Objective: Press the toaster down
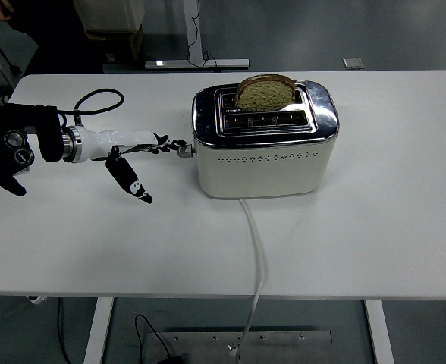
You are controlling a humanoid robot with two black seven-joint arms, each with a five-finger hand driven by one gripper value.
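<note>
My left robot hand (136, 152) reached in from the left edge over the white table (375, 220), white-shelled with black fingertips. Its fingers (161, 143) were extended toward the small round metal lever knob (184, 152) on the left end of the toaster, tips at the knob; I could not tell whether they rested on top of it or only touched its side. The thumb (130, 180) hung down and away, clear of everything. Fingers were apart and relaxed, clamped on nothing. My right arm was not in view.

The cream-bodied, chrome-topped two-slot toaster (265, 155) stood upright near the table's middle, toward the far side. A slice of brown bread (265, 91) stood raised out of the rear slot, so I judged the lever was not fully down. A white power cord (255, 250) ran from the toaster's front base over the near edge.

Risks, as I judged them: the knob was small and smooth, so fingertips set off-centre could slide off it under a downward push. A push carrying sideways force could shove or tip the toaster rightward instead of latching the lever.

No brand, label or writing was legible; marks beside the slots were too small to read.
</note>
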